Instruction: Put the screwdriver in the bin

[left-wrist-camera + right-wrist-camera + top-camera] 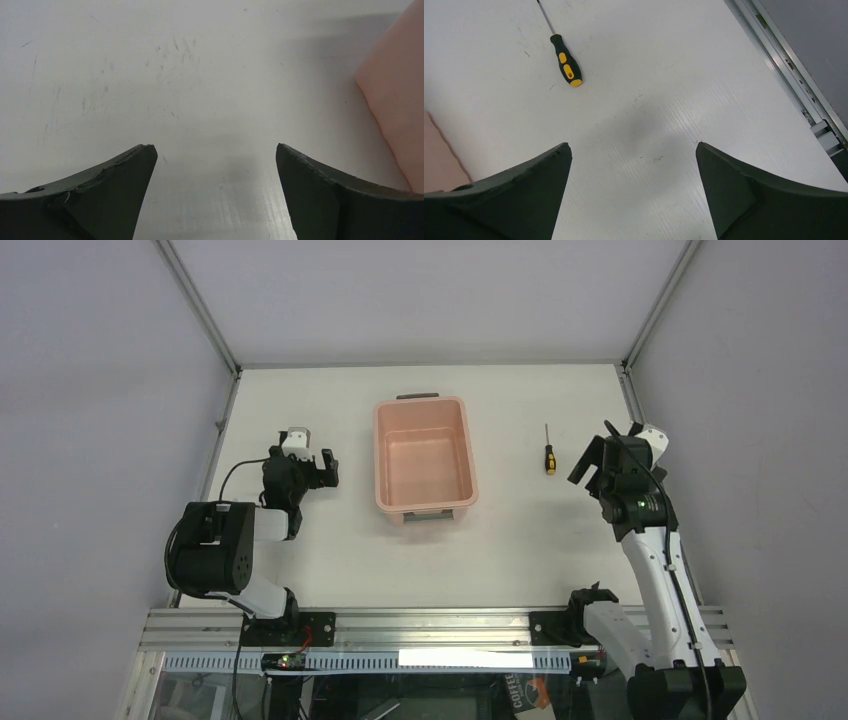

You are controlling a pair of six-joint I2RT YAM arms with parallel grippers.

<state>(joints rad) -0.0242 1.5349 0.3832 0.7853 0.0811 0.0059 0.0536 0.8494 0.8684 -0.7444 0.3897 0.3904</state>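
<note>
One flat white table [520, 540] carries everything. Near its middle, toward the far edge, stands the rectangular salmon-pink plastic bin [424, 465] with grey handles at its short ends. The left gripper [214, 148] sits just left of the bin, fingers spread wide and holding nothing. The right gripper [633, 145], near the table's right edge, is likewise spread wide and empty. The small screwdriver [566, 62], with a yellow-and-black handle and thin dark shaft, lies flat on the table between bin and right gripper, touching neither, shaft pointing toward the far edge.
</note>
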